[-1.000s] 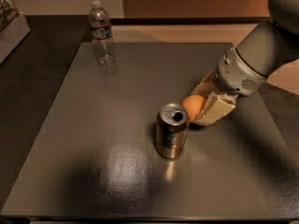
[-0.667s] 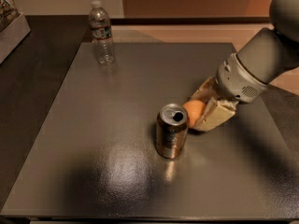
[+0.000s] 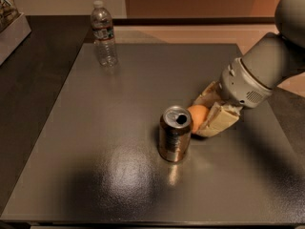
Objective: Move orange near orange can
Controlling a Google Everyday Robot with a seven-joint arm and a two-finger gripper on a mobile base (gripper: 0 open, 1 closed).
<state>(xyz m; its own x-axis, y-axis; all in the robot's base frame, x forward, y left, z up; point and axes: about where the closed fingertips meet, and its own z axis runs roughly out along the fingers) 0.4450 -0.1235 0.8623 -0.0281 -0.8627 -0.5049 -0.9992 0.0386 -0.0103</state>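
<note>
The orange (image 3: 197,117) sits low over the table, right beside the upright copper-orange can (image 3: 174,133), just to the can's right and nearly touching it. My gripper (image 3: 200,119) reaches in from the right, and its cream fingers (image 3: 218,122) are open around the orange, one behind it and one in front. The can has a silver top with an open pull-tab hole and stands near the middle of the grey table (image 3: 109,128).
A clear plastic water bottle (image 3: 104,34) stands upright at the table's back left corner. A pale box (image 3: 13,30) sits on the dark counter at the far left. My grey arm (image 3: 267,66) crosses the right side.
My gripper has lowered the orange a little and brought it slightly closer to the can. The can and the bottle have not moved.
</note>
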